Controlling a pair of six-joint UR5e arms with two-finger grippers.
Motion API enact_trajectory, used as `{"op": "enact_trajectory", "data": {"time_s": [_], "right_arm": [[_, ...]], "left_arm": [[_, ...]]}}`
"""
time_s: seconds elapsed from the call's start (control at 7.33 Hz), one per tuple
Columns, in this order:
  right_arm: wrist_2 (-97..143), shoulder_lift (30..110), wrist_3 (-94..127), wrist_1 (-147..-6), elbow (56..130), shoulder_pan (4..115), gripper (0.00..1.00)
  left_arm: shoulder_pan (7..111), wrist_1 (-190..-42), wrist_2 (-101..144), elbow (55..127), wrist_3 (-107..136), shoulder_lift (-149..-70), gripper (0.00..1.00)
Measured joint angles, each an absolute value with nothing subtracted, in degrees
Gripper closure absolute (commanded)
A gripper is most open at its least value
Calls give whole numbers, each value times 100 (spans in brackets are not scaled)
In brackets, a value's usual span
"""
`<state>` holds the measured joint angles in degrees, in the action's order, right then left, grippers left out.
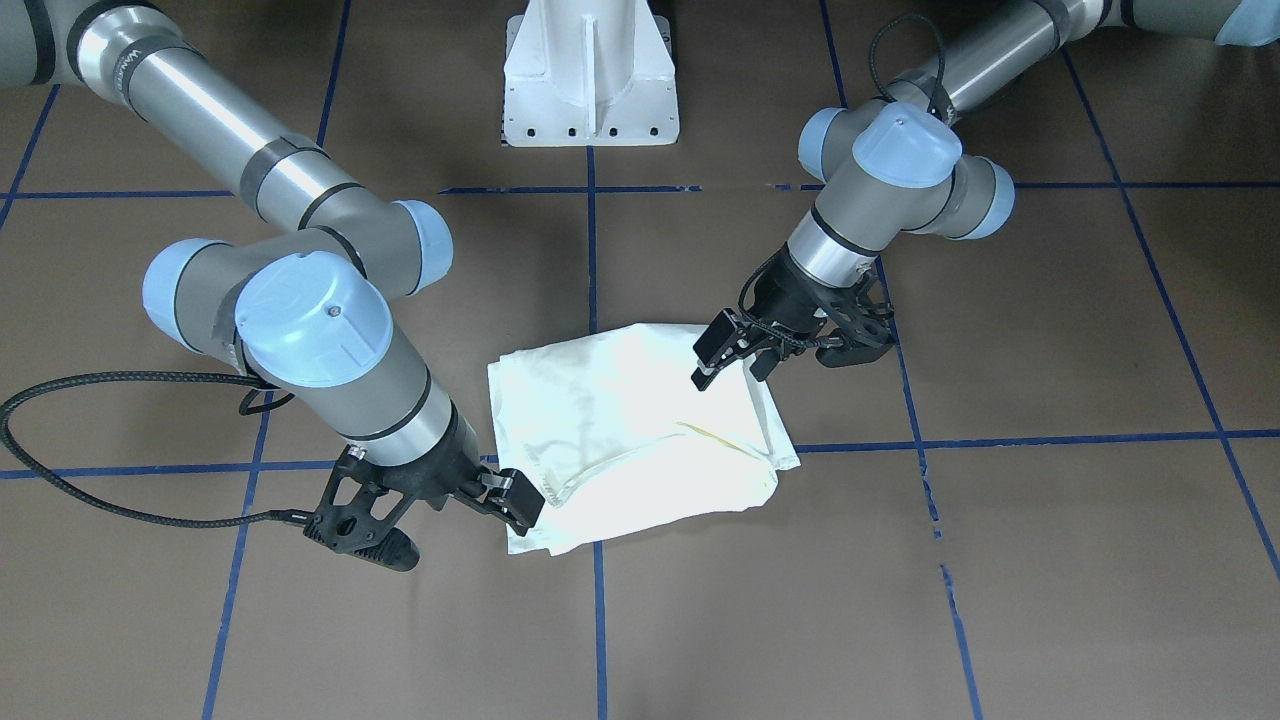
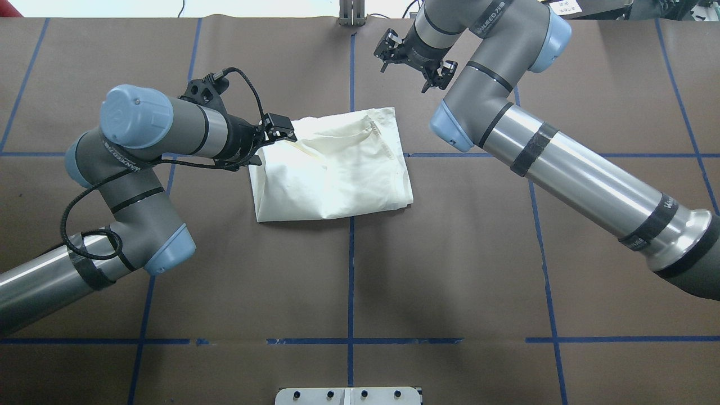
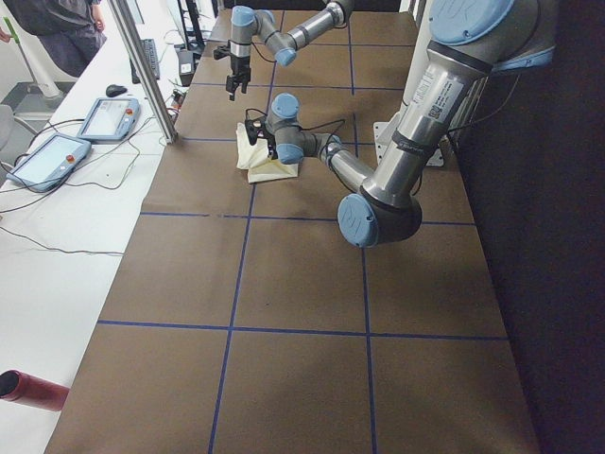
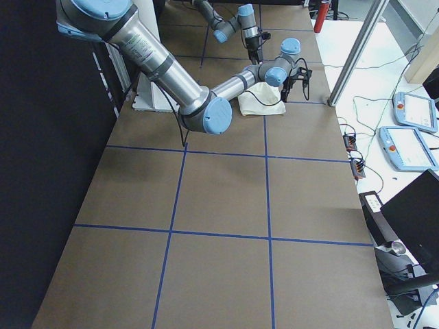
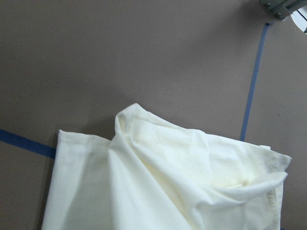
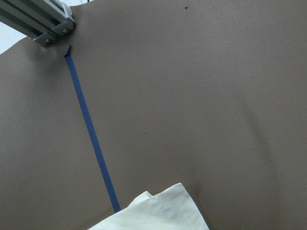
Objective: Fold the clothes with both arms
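The cream T-shirt [image 1: 640, 440] lies folded into a rough rectangle on the brown table [image 2: 450, 270], plain side up; its print is hidden. It also shows in the overhead view [image 2: 332, 169] and in both wrist views [image 5: 168, 182] [image 6: 158, 213]. My left gripper [image 2: 270, 143] is open and empty, just above the shirt's left edge; the front view shows it too [image 1: 732, 362]. My right gripper [image 2: 413, 62] is open and empty, raised above the table beyond the shirt's far right corner. In the front view it [image 1: 515, 500] sits by the shirt's near left corner.
Blue tape lines [image 2: 350, 281] cross the table in a grid. The white pedestal base [image 1: 590, 80] stands at the robot's side. An aluminium post [image 2: 351, 11] is at the far edge. Teach pendants [image 3: 104, 118] and cables lie on the side bench.
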<state>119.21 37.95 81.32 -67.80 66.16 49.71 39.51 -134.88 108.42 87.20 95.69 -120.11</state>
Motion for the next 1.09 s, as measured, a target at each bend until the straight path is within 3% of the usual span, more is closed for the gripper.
{"op": "enact_trajectory", "data": {"time_s": [1.09], "right_arm": [[11962,3946,8104,-6945,6980,5040,0]], "left_arm": [[3873,-15081,11155,7747,9629,-12060,0]]}}
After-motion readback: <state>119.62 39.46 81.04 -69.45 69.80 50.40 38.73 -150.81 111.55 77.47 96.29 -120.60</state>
